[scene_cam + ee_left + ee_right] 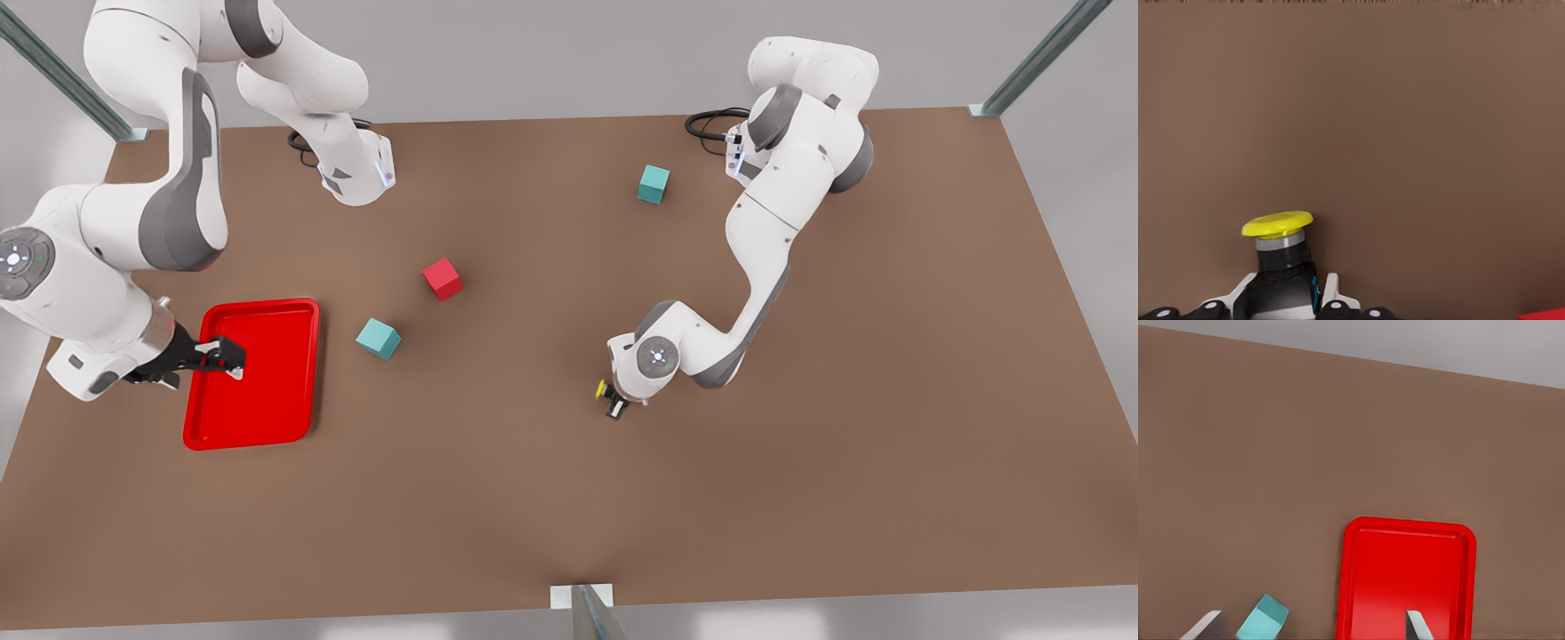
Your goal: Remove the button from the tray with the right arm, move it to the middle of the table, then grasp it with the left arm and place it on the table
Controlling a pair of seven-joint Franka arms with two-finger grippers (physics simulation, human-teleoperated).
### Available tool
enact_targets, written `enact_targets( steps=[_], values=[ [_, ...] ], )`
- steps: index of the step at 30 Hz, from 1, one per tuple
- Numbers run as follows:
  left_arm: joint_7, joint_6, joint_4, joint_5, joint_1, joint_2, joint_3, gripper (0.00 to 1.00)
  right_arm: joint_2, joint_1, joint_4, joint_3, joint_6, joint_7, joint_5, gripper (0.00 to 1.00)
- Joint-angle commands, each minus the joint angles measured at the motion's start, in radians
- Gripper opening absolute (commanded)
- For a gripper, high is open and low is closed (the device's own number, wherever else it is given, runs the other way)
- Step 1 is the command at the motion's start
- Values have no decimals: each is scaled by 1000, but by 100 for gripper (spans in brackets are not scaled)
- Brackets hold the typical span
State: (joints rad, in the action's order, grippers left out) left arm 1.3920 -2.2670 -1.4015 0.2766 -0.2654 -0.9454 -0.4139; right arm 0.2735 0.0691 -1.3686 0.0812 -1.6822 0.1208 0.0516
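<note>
ITEM: button (604, 388) — tiny push-switch, round yellow cap on a grey collar, black boxy body.

LOC: near the middle of the surface (800, 462), held in the left claw (615, 407). Left wrist view shows the body of the button (1279, 248) seated betw. two pale fingertips (1331, 288), cap sticking out clear of them. Whether the base touches the surface or hangs just above: can't tell.

HANDLING (judgement): prob. light, rigid plastic; no give in the body, so a modest squeeze should do. Flat body sides = best hold, as now. Avoid the cap: domed, smooth, overhangs the collar, likely to slip or depress. Tall for its small footprint, so may tip if let go tilted; base should meet the surface flat before release.

LEFT CLAW: closed on the button's black body, at the end of the arm on the front view's right.

RIGHT CLAW (229, 358): over the tray (267, 418) on the front view's left, fingers spread apart w/ nothing betw. them; right wrist view looks down on the bare tray (1365, 587) past a fingertip (1418, 627). Arm waits.

OTHER STOCK: red cube (442, 278); teal cube (379, 339) just beside the tray; second teal cube (653, 184) toward the far edge. All well apart from the button.

STATUS (judgement): handover done; only set-down and release remain.
</note>
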Motion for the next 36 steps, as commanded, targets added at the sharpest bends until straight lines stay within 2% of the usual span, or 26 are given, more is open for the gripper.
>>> enact_targets(
  steps=[1,4,11,19,26,31,36],
  values=[
    [-34,-2,1,3,-2,0,0,56,0,-3,-1,0,10,0,-1,100],
    [-31,-11,-1,3,-8,4,0,50,1,-5,-1,0,10,0,-1,100],
    [-27,1,3,3,32,36,-3,51,1,-5,-1,0,10,0,-1,100],
    [-10,4,6,-34,242,23,-204,49,1,-6,-1,0,10,0,-1,100],
    [235,-31,4,-381,301,-39,-204,47,10,-3,-1,0,10,5,-1,100],
    [421,96,3,-674,342,-49,-250,47,10,-6,-3,0,10,3,-1,100],
    [607,176,10,-816,374,-96,-252,47,13,-8,-3,0,10,2,-1,100]
  ],
)
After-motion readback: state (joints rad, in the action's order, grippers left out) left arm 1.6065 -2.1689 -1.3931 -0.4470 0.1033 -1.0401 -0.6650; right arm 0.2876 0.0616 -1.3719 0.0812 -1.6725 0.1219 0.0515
